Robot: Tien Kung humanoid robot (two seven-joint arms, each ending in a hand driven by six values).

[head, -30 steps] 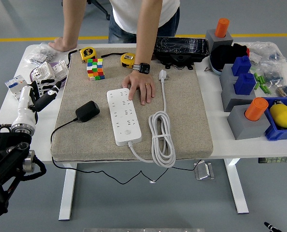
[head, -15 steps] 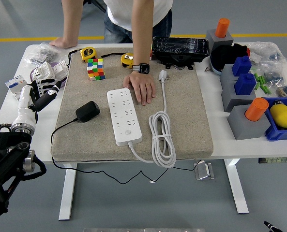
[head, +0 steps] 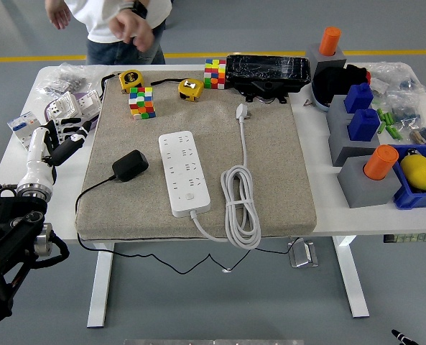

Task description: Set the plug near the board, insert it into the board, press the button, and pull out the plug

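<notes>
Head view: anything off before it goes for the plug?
Nothing damaged or spilled. The strip lies flat on the mat, the black plug loose beside it, not inserted. Left hand waits at the table's left edge. A person stands off the far left corner, hands clear.

The person (head: 116,29) has taken the hand off the mat (head: 198,144) beside the strip (head: 184,172) and stepped back toward the far left, both hands now raised clear of the table, uncovering a second cube (head: 214,73).
</notes>
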